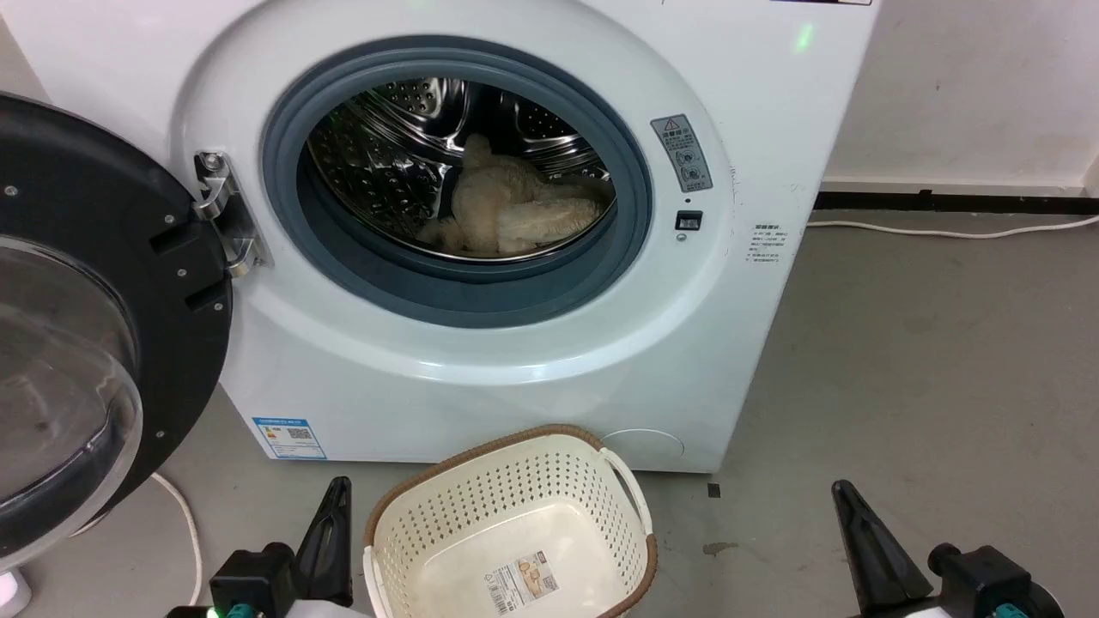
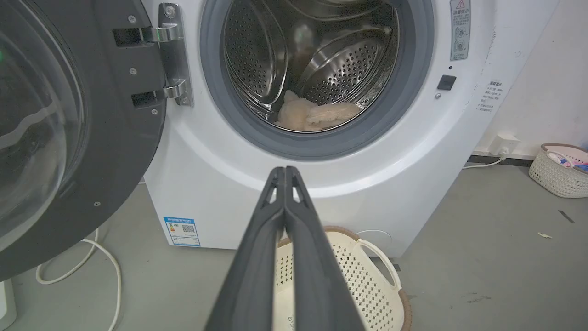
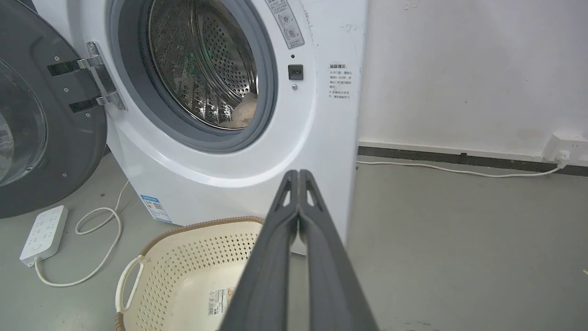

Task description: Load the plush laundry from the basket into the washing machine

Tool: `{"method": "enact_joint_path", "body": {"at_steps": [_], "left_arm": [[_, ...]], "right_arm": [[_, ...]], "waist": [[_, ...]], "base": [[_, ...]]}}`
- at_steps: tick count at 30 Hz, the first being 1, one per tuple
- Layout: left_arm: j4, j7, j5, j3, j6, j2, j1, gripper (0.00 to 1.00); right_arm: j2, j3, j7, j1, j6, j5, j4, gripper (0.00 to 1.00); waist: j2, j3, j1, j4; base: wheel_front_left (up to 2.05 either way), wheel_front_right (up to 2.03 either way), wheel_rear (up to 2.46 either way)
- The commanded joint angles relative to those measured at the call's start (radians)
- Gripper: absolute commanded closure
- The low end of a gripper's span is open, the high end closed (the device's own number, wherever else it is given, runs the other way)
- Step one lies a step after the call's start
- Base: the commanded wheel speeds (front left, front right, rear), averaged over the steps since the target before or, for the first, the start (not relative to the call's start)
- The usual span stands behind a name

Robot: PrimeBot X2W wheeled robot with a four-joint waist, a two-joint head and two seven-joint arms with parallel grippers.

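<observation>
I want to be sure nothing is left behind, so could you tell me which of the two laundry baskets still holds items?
The far basket by the wall holds colourful items; the basket before the washing machine is empty.

Counts: 1 washing machine (image 1: 532, 378) w/ 1 door (image 1: 86, 326). 1 plush laundry (image 1: 515, 215). 2 baskets: the basket (image 1: 515, 515) and a far basket (image 2: 558, 172), w/ perhaps 2-3 coloured items inside, too small to count. 1 power strip (image 3: 43, 234). 1 wall socket (image 3: 562, 146). 2 hands: left hand (image 2: 285, 172), right hand (image 3: 298, 174).

Warning triangle (image 1: 672, 124) tops grey sticker (image 1: 683, 159) on washing machine (image 1: 755, 86); QR code (image 1: 299, 433) on blue label (image 1: 279, 442); lettering unreadable.
</observation>
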Motion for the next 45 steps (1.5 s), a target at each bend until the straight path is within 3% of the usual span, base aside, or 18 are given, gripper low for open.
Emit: {"method": "enact_joint_path", "body": {"at_steps": [1,45], "left_arm": [[-0.008,0.005,0.014,0.006,-0.004,-0.002,-0.008,1.0],[-0.055,0.093,0.094,0.043,-0.013,-0.028,-0.031,1.0]], "right_arm": [[0.0,-0.001,0.006,-0.012,0.0,-0.009,-0.008,1.0],[-0.001,-0.01,0.095,-0.046,0.0,-0.043,-0.045,1.0]], "waist": [[0.0,0.0,0.0,0.0],[0.0,0.001,0.0,0.012]], "base": [[0.0,0.0,0.0],[0.0,0.0,0.0]]}}
